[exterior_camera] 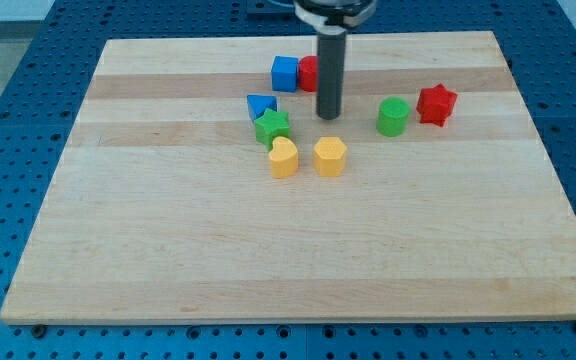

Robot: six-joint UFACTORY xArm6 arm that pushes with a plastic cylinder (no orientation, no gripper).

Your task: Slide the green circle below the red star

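Note:
The green circle [393, 116] lies right of the board's middle, near the view's top. The red star [436, 104] sits just to its right and slightly higher, almost touching it. My tip [328, 115] rests on the board about a block's width to the left of the green circle, apart from it. The rod rises straight up from the tip and hides part of a red block [309, 73] behind it.
A blue cube [285, 73] sits left of the red block. A blue triangle [260, 105], a green star [272, 126], a yellow heart [283, 157] and a yellow hexagon [329, 156] cluster left of and below my tip. The wooden board [168, 250] rests on a blue pegboard table.

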